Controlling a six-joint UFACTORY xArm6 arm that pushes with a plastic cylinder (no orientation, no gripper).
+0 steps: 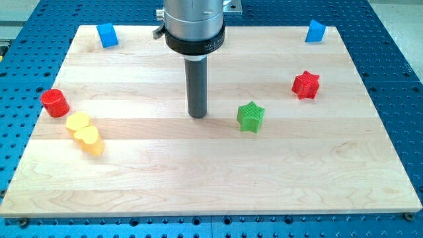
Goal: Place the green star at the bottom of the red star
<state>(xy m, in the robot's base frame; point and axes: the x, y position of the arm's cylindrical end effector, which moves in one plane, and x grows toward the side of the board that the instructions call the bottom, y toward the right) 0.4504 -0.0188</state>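
Observation:
The green star [250, 116] lies right of the board's middle. The red star [306, 84] lies further to the view's right and a little higher, apart from the green star. My tip [197, 116] rests on the board just left of the green star, at about its height, with a gap between them. The rod rises to the grey arm body at the view's top.
A red cylinder [54, 102] sits near the board's left edge. Two yellow blocks [78, 123] [89, 139] touch each other below it. A blue block [108, 35] stands at the top left and another blue block [316, 30] at the top right. The wooden board [211, 178] lies on a blue perforated table.

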